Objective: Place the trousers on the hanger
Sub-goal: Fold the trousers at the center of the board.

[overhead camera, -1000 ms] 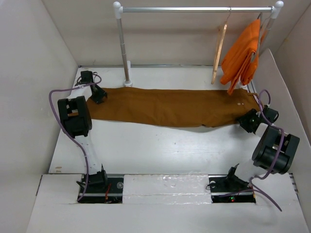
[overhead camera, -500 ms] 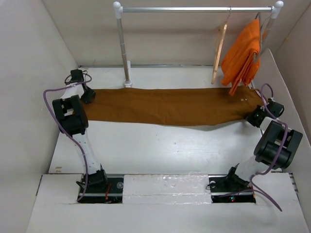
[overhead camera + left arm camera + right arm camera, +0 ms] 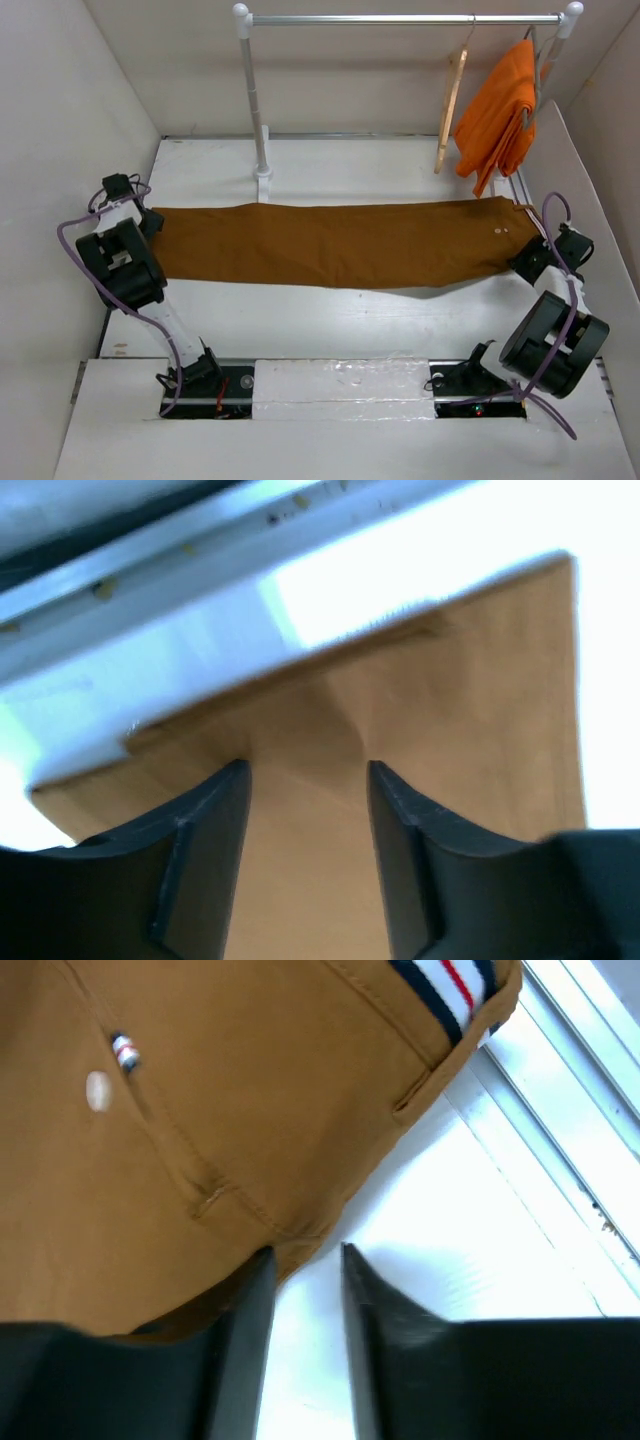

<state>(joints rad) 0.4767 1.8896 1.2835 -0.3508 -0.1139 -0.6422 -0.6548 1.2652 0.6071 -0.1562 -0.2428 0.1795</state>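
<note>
A white table [image 3: 330, 320] carried the long rust-brown cloth trousers [image 3: 340, 242] across mid-frame, their long axis running left to right. The left arm [image 3: 120, 265] and right arm [image 3: 555, 340] splayed outward. The slim pale wooden hanger [image 3: 451, 100] hung at upper right, nearer the right arm. The left jaws were parted at the hem end, and the right jaws were parted at the waist corner.

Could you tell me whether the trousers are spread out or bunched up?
Spread out: the trousers lie stretched full length across the table.
</note>
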